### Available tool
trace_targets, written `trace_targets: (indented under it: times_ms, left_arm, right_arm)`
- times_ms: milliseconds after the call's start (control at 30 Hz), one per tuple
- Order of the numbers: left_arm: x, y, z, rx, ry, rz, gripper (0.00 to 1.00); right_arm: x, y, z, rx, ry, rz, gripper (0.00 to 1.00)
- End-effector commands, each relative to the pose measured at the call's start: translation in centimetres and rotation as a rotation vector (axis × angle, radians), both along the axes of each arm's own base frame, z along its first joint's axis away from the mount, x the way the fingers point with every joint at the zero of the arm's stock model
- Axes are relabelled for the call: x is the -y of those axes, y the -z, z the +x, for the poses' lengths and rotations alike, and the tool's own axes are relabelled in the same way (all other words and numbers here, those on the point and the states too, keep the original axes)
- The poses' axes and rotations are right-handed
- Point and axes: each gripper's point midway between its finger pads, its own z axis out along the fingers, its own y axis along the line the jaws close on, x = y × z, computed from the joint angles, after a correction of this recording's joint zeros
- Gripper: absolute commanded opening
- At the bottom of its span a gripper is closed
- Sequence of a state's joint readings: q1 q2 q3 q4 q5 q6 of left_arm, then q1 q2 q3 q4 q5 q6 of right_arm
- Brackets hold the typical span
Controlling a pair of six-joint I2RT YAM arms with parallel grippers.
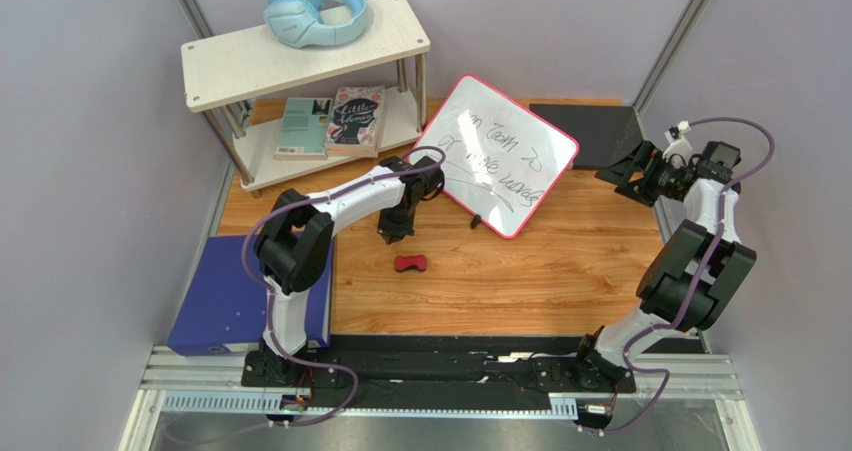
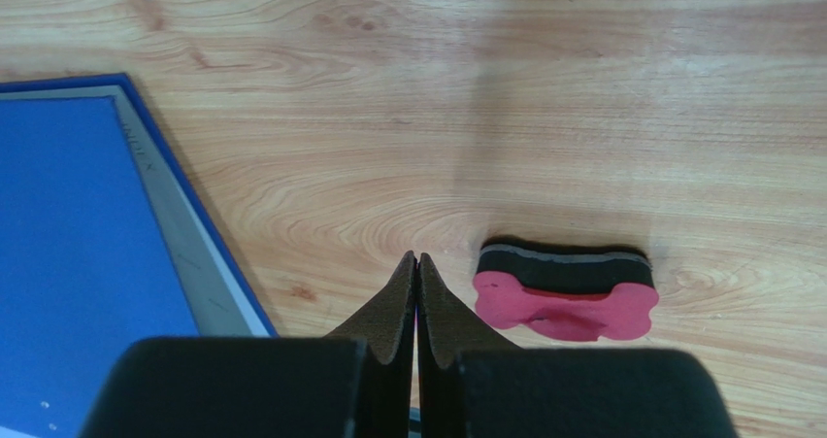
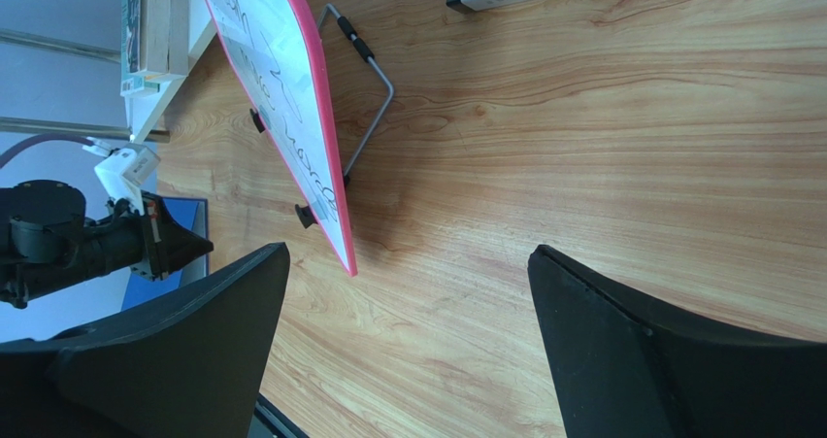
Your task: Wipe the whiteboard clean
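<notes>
Light wooden plank table [image 1: 570,271], bearing all below; pale two-tier shelf unit on metal legs [image 1: 300,56], well beyond the left jaws; glossy white whiteboard with red-pink rim [image 1: 497,151], leaned back on a folding wire stand [image 3: 374,98] so its face is presented for wiping, black handwriting uncleared, just beyond the left gripper [image 1: 393,233] and across the table from the right gripper [image 3: 408,252]; blue-purple rectangular binder [image 1: 225,306], flat, left of the left jaws; flat black rectangular slab [image 1: 585,131], near the right jaws; pair of paperback books [image 1: 355,119], lower shelf; sky-blue padded headphones [image 1: 313,11], top shelf; red bone-shaped foam eraser with dark felt layer [image 2: 566,292], flat on bare wood just right of the left fingertips, not touching; left jaws pressed together, holding nothing, pointing down; right jaws spread to their widest, empty, likely waiting to steady the board; nothing lies between left jaws and eraser, though they must part first; the left forearm crosses the board's lower-left corner.
</notes>
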State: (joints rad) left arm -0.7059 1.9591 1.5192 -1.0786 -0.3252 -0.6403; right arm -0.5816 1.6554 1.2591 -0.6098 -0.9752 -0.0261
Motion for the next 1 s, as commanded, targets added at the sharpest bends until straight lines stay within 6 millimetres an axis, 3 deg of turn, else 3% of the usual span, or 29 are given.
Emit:
trace_targets:
  times_ms: [0,433,600,700,767,833,933,967]
  left_arm:
    - [1.8,0.2,0.4,-0.006,0.04,-0.06,0.0]
    - [3.8,4.8,-2.6,-0.181,0.092,-0.07,0.0]
    - [5.6,4.7,-5.9,-0.213,0.129,-0.09,0.0]
    - [5.1,4.1,-7.4,-0.205,0.113,-0.052,0.0]
    - [4.0,3.6,-7.2,-0.173,0.094,-0.011,0.0]
    - [2.9,2.6,-6.7,-0.145,0.075,0.037,0.05]
    - [1.5,0.9,-5.6,-0.089,0.054,0.11,0.27]
    - [0.8,0.3,-5.0,-0.055,0.049,0.152,0.45]
  right_arm:
    - [-0.2,-0.1,-0.1,0.017,-0.025,0.014,0.99]
    - [-0.4,0.1,-0.2,0.011,-0.04,0.026,0.99]
    - [-0.4,0.0,-0.3,0.012,-0.043,0.025,0.99]
    - [-0.4,-0.1,-0.3,0.017,-0.047,0.026,0.99]
    - [-0.5,0.0,-0.3,0.016,-0.05,0.026,0.99]
    - [-0.6,-0.1,-0.3,0.017,-0.051,0.029,0.99]
    - [-0.6,-0.1,-0.4,0.018,-0.054,0.031,0.99]
    - [-0.7,-0.1,-0.4,0.017,-0.054,0.031,0.99]
